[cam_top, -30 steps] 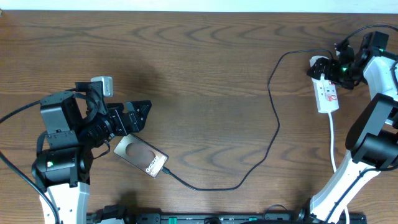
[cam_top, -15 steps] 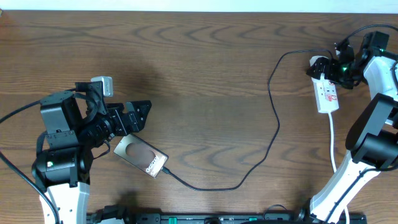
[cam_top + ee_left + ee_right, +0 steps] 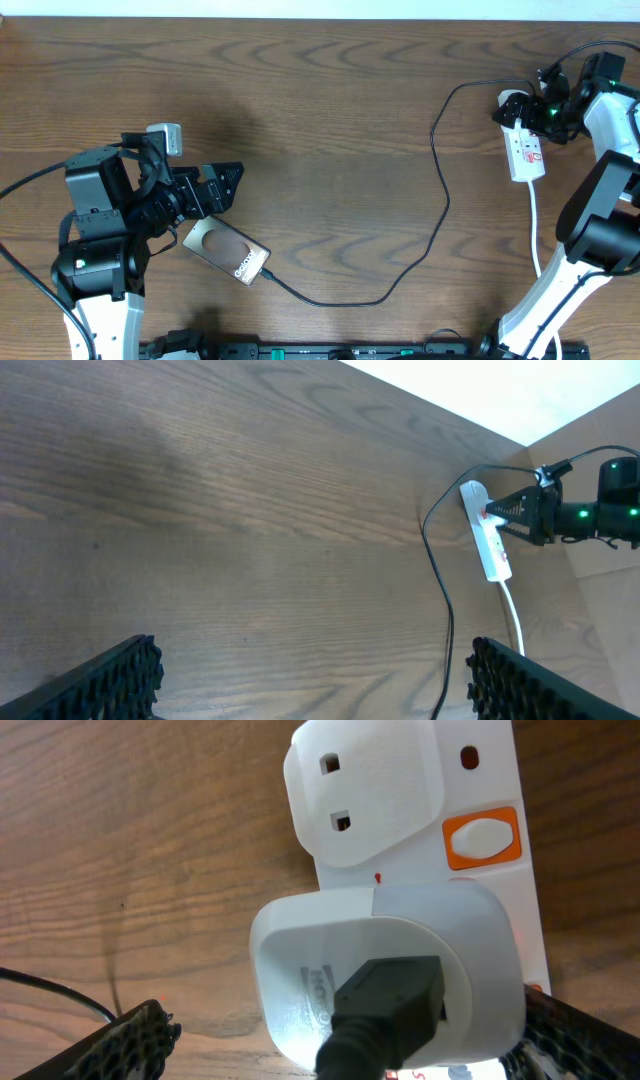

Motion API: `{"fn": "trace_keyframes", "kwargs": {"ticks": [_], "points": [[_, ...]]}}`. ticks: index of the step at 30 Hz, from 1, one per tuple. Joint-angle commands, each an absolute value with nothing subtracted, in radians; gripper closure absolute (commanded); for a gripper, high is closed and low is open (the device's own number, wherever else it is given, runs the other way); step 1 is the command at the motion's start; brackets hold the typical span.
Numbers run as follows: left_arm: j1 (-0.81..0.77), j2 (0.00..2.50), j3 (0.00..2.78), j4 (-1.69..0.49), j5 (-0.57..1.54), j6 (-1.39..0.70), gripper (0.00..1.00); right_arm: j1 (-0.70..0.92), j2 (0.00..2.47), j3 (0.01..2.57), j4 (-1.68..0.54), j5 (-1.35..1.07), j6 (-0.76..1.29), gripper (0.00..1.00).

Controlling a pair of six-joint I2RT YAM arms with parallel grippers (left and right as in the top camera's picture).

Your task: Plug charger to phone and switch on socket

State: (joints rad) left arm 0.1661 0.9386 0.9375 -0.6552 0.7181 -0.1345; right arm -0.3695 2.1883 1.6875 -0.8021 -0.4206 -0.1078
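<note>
The brown wood-grain table (image 3: 330, 110) lay bare and wide through its middle, between the two arms. The phone (image 3: 227, 250), a flat bronze slab with dark edges, lay askew at the near left, just beside the left gripper (image 3: 215, 187). That gripper's ribbed black fingers (image 3: 110, 680) stood wide apart and held nothing. The charger (image 3: 445, 200), a thin black cable, met the phone's right end and looped across to a rounded white adapter (image 3: 390, 980). The adapter sat in the socket (image 3: 526, 150), a glossy white strip at the far right. The right gripper (image 3: 528, 110) hovered there, fingers spread either side of the adapter, gripping nothing. An orange switch (image 3: 483, 838) sat beside an unused outlet.
</note>
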Motion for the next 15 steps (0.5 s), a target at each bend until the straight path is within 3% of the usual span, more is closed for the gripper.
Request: {"fn": "trace_keyframes", "kwargs": {"ticks": [1,15], "points": [[0.162,0.933,0.953,-0.659,0.705,-0.139,0.04,-0.326,2.230,1.605,-0.802,-0.545,-0.073,0.01],[0.162,0.933,0.953,-0.658,0.705,-0.139,0.04,-0.378,2.149,1.713,-0.888,-0.393,0.012,0.01]]}}
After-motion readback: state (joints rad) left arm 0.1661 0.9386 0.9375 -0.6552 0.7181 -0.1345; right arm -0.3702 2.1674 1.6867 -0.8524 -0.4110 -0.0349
